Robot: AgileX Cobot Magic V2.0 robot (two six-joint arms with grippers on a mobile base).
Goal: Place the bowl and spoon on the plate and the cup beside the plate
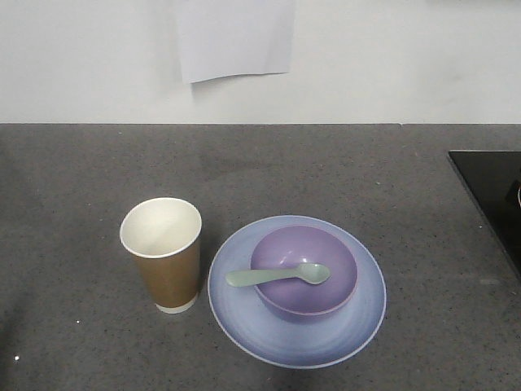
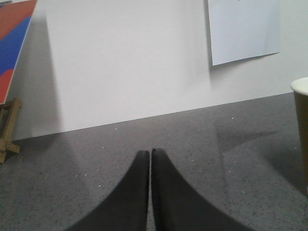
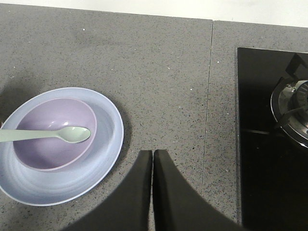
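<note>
On the far left, the left gripper (image 2: 150, 155) hangs low over the speckled grey stone counter (image 1: 81, 163), its black fingers pressed together with nothing between them. Right of it stands the brown paper cup (image 1: 164, 255) with white interior and rolled rim, upright, just beside the left edge of the round pale blue-lilac plastic plate (image 1: 358, 322). The small lavender plastic bowl (image 1: 313, 297) sits on the plate, and the pale mint-green plastic spoon (image 1: 277, 275) lies across it, scoop inside, handle over the left rim. Further right, the right gripper (image 3: 152, 155) is likewise closed and empty. A black glass hob (image 3: 260, 144) with a metal burner (image 3: 291, 110) occupies the far right.
</note>
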